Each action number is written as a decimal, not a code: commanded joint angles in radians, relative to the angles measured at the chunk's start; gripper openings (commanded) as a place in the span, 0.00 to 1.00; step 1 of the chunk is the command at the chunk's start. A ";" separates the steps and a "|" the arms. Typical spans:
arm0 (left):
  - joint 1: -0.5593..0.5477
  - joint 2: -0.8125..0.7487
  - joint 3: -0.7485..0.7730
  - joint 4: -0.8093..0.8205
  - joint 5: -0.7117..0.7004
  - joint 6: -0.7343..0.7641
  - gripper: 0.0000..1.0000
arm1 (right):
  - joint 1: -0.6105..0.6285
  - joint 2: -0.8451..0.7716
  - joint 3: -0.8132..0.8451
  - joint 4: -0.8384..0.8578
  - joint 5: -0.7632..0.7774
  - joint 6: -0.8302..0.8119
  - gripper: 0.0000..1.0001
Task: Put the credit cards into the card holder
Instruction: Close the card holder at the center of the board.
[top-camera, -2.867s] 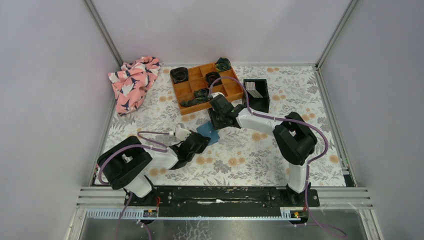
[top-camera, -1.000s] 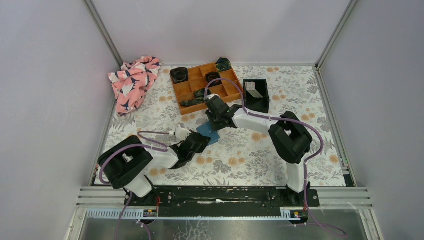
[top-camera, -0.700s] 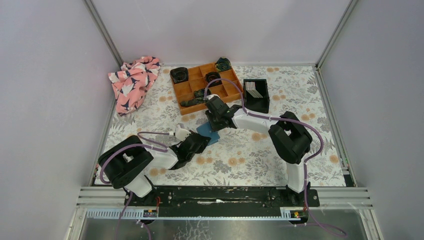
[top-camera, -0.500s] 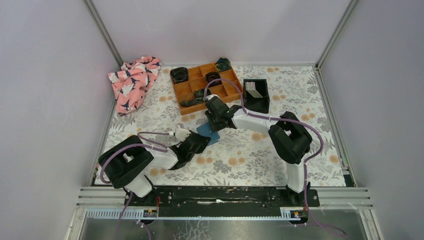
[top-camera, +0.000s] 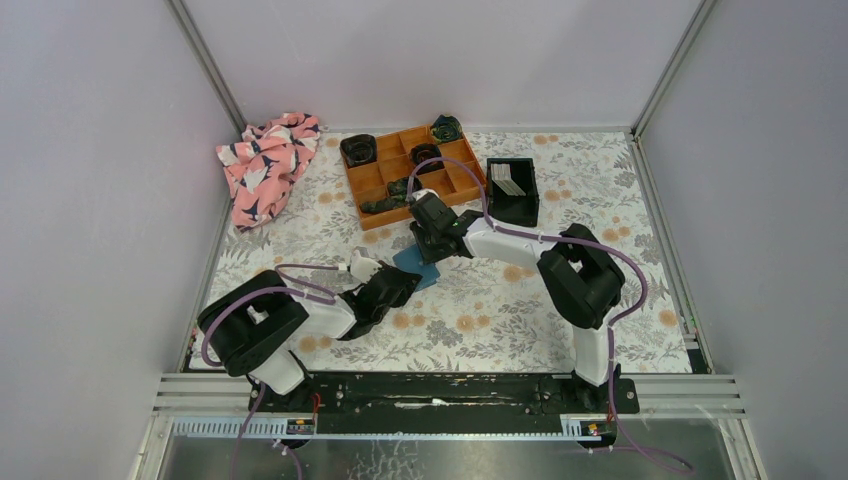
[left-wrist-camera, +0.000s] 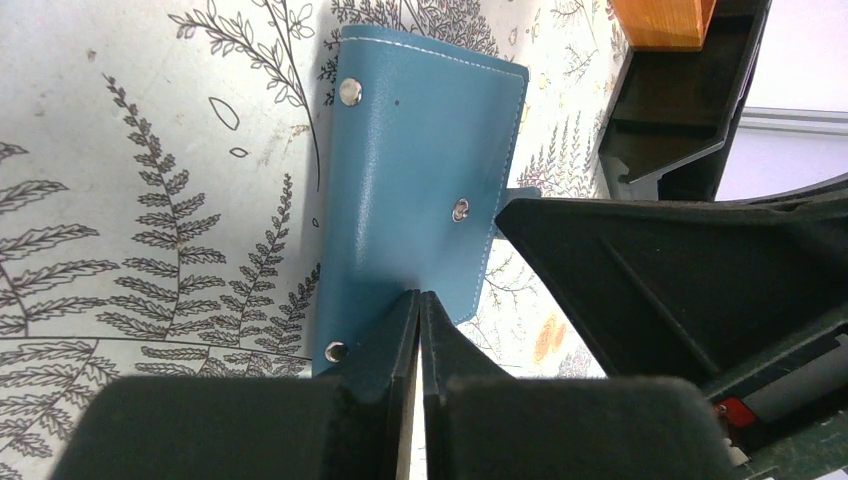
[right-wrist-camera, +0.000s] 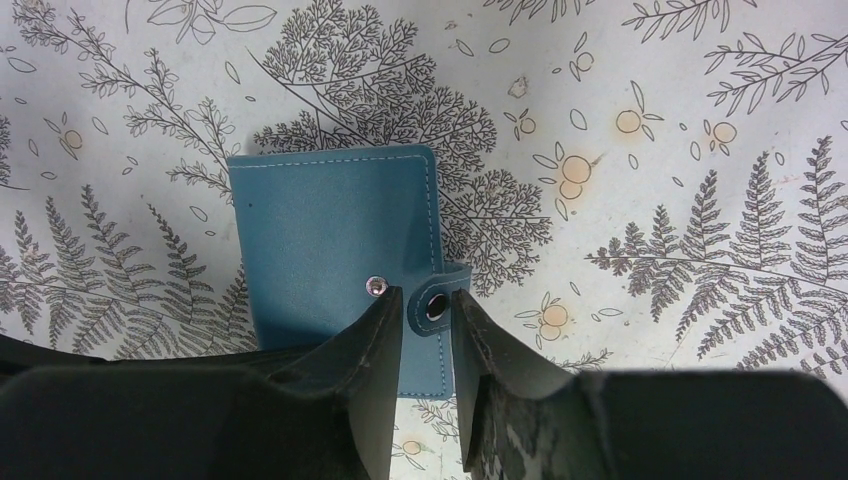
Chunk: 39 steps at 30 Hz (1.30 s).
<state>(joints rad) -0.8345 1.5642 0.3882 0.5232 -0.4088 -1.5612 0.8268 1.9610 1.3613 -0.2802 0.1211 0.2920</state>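
The teal-blue card holder (top-camera: 418, 266) lies closed and flat on the floral mat between my two grippers. My left gripper (top-camera: 401, 283) is shut, and its tips (left-wrist-camera: 419, 296) rest on the holder's (left-wrist-camera: 420, 170) near edge. My right gripper (top-camera: 432, 247) comes down from the far side. Its jaws (right-wrist-camera: 428, 300) stand close on either side of the holder's (right-wrist-camera: 330, 230) snap strap (right-wrist-camera: 425, 322), nearly pinching it. The pale credit cards (top-camera: 508, 181) lie inside the black bin (top-camera: 530, 205) at the back right, apart from both grippers.
The orange compartment tray (top-camera: 372, 182), holding several dark items, stands just behind the right gripper. A pink patterned cloth (top-camera: 265, 165) lies at the back left. The black bin (left-wrist-camera: 680, 100) also shows in the left wrist view, beyond the holder.
The right gripper has shifted a little to the left over the card holder and settled around its strap. The left arm and the holder have not moved.
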 joint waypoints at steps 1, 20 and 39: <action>0.006 0.043 -0.031 -0.086 0.028 0.013 0.07 | 0.013 -0.067 0.039 0.001 0.033 -0.007 0.31; 0.006 0.046 -0.038 -0.080 0.030 0.010 0.07 | 0.014 -0.054 0.042 -0.003 0.031 -0.010 0.24; 0.028 0.059 -0.082 -0.011 0.053 0.020 0.07 | 0.025 -0.030 0.065 -0.015 0.025 -0.007 0.09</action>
<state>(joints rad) -0.8169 1.5829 0.3489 0.6235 -0.3840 -1.5700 0.8314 1.9476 1.3773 -0.2935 0.1238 0.2913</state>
